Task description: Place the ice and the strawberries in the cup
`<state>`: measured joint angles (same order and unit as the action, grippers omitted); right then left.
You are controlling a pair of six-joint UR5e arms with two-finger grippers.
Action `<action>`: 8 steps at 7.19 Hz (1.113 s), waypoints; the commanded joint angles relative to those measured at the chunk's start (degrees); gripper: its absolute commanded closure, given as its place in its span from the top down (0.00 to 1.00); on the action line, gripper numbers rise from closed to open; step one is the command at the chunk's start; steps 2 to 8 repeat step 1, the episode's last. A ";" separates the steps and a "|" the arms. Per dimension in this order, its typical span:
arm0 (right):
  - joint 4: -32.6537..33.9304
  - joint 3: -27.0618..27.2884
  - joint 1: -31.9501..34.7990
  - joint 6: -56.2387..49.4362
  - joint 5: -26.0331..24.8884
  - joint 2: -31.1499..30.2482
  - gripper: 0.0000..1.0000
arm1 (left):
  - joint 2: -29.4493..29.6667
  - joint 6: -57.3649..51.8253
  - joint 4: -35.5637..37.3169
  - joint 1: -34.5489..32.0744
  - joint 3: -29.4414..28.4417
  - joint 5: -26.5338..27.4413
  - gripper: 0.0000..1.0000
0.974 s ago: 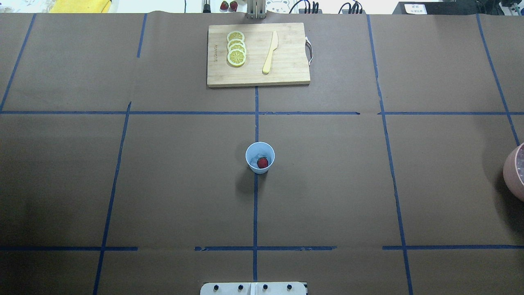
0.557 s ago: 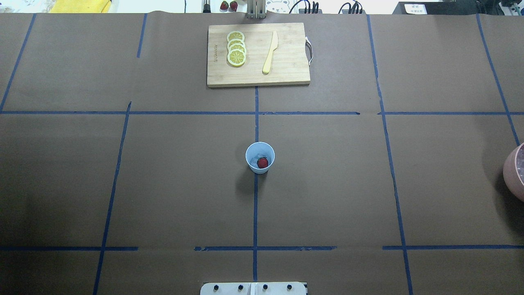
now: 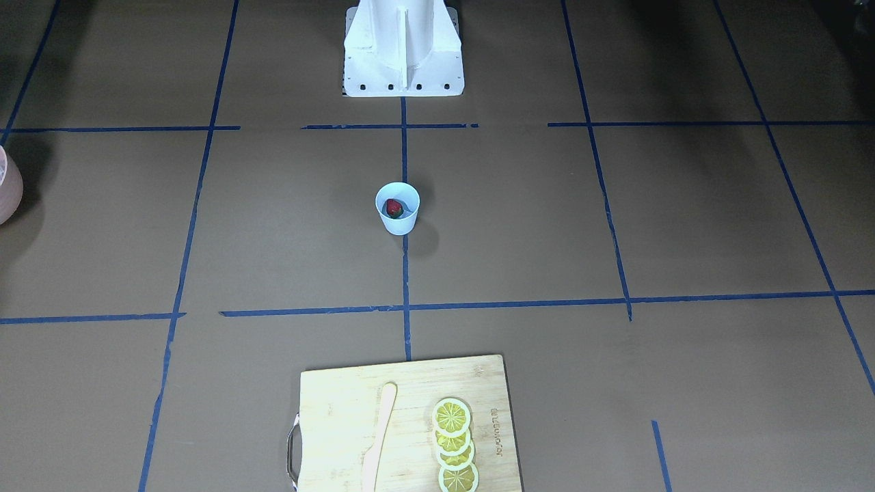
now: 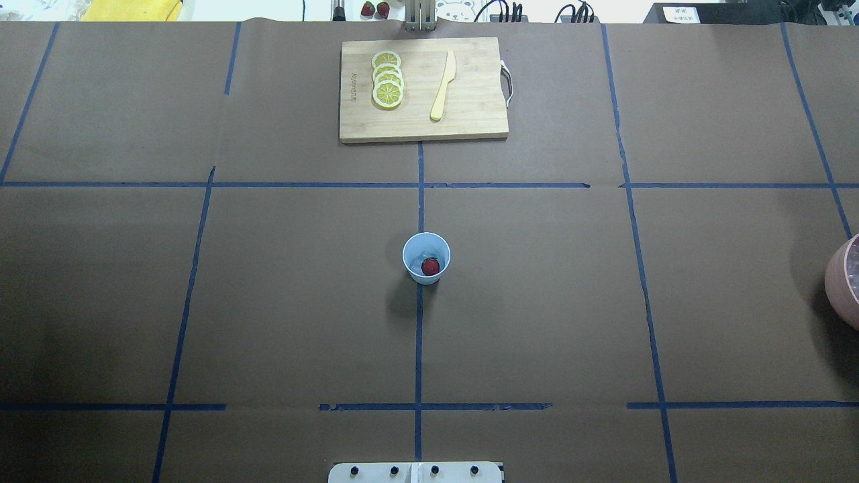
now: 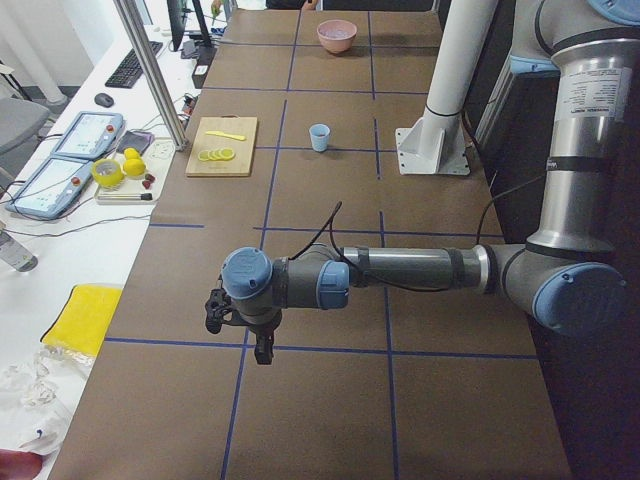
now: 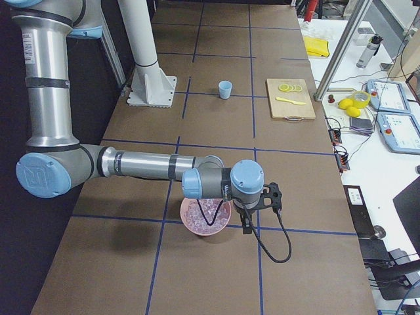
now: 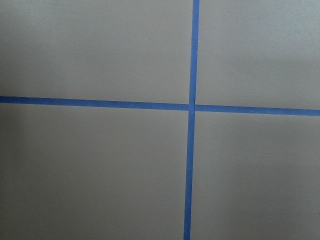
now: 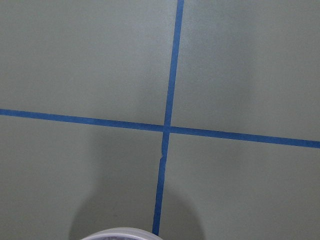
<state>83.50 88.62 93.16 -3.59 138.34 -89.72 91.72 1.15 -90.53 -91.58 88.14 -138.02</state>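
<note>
The light-blue cup [image 4: 426,258] stands upright at the middle of the table, on a blue tape line; it also shows in the front view [image 3: 397,208]. A red strawberry [image 4: 430,266] lies inside it, with pale ice [image 4: 421,257] beside it. More ice [image 6: 205,210] fills the pink bowl. My left gripper [image 5: 262,350] hangs over bare table far from the cup; it is open. My right gripper [image 6: 247,226] hangs next to the pink bowl; it is open too.
The pink bowl [image 4: 842,282] sits at the table's right edge, its rim in the right wrist view [image 8: 120,234]. A wooden cutting board [image 4: 470,121] at the far side holds lemon slices [image 4: 388,79] and a wooden knife [image 4: 443,86]. Two strawberries [image 4: 374,9] lie beyond the table.
</note>
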 commanded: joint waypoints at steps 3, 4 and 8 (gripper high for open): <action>0.00 0.06 0.00 -0.01 0.00 0.16 1.00 | 0.04 0.00 0.00 0.00 -0.07 0.12 1.00; 0.00 0.06 0.00 -0.01 0.00 0.16 1.00 | 0.04 0.00 0.00 0.00 -0.07 0.12 1.00; 0.00 0.06 0.00 -0.01 0.00 0.16 1.00 | 0.04 0.00 0.00 0.00 -0.07 0.12 1.00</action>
